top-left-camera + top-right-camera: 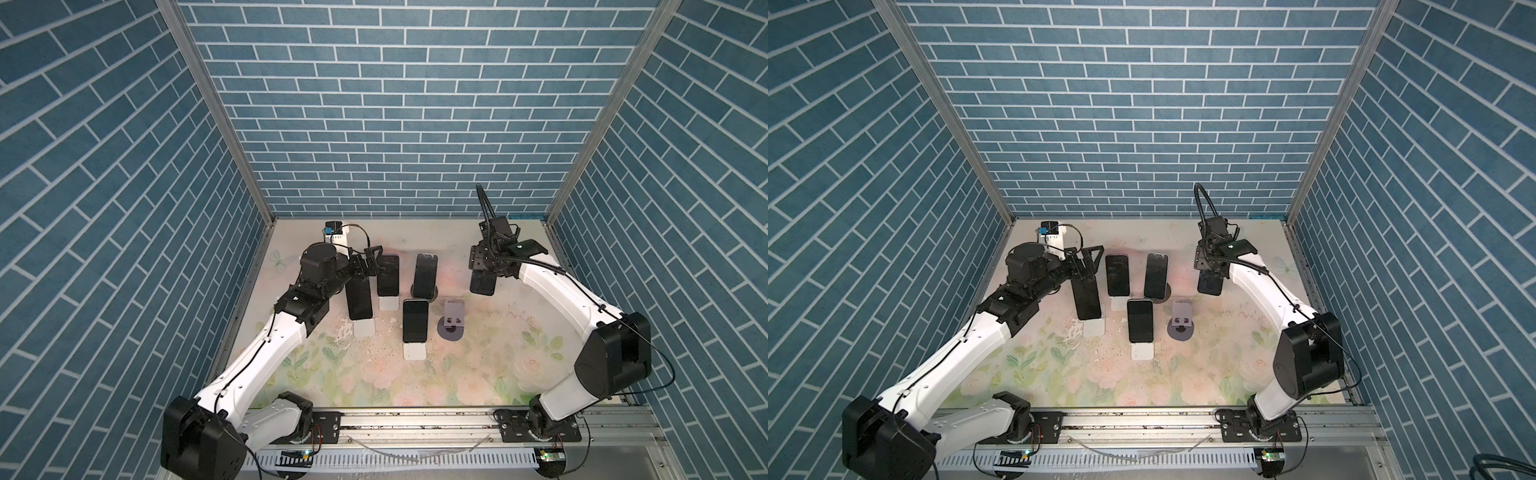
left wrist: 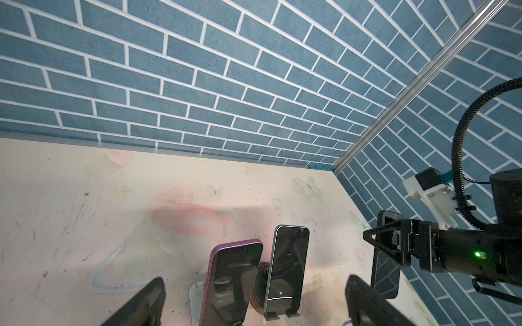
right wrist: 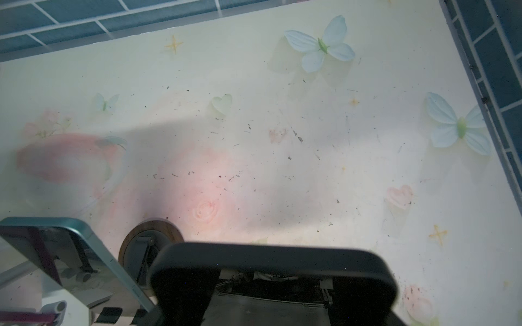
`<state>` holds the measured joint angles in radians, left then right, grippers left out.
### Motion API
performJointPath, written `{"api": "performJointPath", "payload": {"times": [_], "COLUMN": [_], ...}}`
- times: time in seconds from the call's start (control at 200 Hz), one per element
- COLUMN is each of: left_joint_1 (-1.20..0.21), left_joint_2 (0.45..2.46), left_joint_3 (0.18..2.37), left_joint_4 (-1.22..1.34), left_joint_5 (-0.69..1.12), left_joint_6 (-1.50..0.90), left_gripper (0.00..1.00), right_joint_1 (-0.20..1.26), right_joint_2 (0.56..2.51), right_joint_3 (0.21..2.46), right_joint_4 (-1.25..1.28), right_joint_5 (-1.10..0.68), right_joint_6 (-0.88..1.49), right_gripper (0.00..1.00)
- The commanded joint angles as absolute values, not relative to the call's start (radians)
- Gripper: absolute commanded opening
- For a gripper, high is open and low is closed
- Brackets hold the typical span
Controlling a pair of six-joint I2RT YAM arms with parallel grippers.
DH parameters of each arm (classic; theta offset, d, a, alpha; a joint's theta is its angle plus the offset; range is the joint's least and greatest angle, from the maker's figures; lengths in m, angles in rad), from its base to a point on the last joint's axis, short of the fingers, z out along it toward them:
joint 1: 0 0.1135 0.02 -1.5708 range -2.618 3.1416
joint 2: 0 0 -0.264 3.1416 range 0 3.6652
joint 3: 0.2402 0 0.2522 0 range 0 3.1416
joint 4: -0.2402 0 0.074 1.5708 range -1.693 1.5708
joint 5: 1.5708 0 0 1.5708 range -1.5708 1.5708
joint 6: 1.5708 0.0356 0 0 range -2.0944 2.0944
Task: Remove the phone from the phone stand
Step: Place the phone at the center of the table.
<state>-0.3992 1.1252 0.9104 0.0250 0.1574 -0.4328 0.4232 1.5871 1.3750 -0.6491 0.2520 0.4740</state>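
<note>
Phone (image 1: pixel 482 286) hangs upright from the right gripper (image 1: pixel 484 272), whose jaws are clamped on its upper part, as the left wrist view shows. It is to the right of the empty grey stand (image 1: pixel 452 320) and apart from it, so I judge the removal itself as done. It seems clear of the floral mat (image 1: pixel 478 365), but I cannot be sure of this.

My left gripper (image 1: pixel 372 262) has its jaws wide apart and holds nothing. It waits near the tops of the other 4 phones (image 1: pixel 415 321), which lean on their stands.

I expect this phone to be stiff and rather heavy for its size, with smooth glass faces that slip easily and can crack. The hold should be across the 2 long edges, not on the screen. Because the grip is high, the body may swing, so I would lower it slowly and lay it flat.
</note>
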Motion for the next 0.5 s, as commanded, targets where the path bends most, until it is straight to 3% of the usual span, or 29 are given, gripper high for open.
{"api": "performJointPath", "payload": {"times": [0.0,0.495], "left_joint_1": [-0.411,-0.469], "left_joint_2": [1.133,1.188], "left_joint_3": [0.917,0.972], "left_joint_4": [0.032,0.024], "left_joint_5": [0.155,0.180], "left_joint_6": [-0.425,-0.407], "left_gripper": [1.00,1.00], "right_joint_1": [0.413,0.397], "right_joint_2": [1.610,1.794], "right_joint_3": [1.342,1.300], "right_joint_4": [-0.592,-0.482], "right_joint_5": [0.228,0.107], "right_joint_6": [0.430,0.387], "right_gripper": [0.35,0.35]}}
